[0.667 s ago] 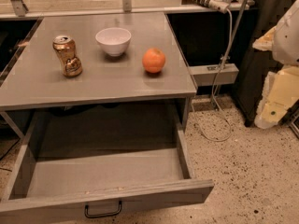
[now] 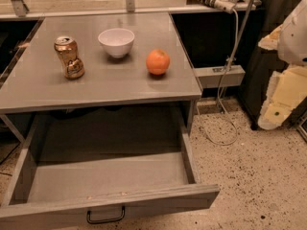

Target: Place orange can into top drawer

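The orange can [image 2: 69,57], dented at the waist with a silver top, stands upright on the grey table top [image 2: 105,83] at the left. The top drawer [image 2: 103,176] is pulled wide open below the table, with nothing in it, and its black handle [image 2: 105,216] is on the front panel. My gripper [image 2: 280,102] hangs at the far right edge of the view, beside the table and well away from the can, holding nothing that I can see.
A white bowl [image 2: 116,41] and a round orange fruit [image 2: 158,62] sit on the table to the right of the can. A cable [image 2: 225,80] hangs down to the speckled floor on the right. A power strip [image 2: 218,3] lies at the back.
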Available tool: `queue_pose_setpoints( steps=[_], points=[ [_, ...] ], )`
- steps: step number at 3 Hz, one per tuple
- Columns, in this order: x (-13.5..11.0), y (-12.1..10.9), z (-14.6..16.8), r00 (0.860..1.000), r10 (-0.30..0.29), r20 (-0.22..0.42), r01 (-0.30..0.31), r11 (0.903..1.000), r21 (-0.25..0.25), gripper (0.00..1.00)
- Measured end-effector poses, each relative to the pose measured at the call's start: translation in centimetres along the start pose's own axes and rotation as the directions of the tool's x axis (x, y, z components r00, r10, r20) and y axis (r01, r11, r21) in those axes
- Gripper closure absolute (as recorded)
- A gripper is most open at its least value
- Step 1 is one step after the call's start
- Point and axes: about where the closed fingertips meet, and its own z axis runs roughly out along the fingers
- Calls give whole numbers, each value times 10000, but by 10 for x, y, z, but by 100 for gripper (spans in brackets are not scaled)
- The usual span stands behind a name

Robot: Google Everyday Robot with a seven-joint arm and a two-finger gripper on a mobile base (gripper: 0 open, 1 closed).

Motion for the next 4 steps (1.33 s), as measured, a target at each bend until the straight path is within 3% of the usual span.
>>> queue_pose_setpoints(
  steps=[1, 2, 4],
  points=[
    [-33, -9, 7, 9974, 68, 722, -62, 9999, -82, 0],
    [-71, -12, 12, 9882, -58, 1533, 154, 9980, -615, 0],
    [-82, -13, 21, 9810, 38, 1942, 75, 9983, -578, 0]
  ],
)
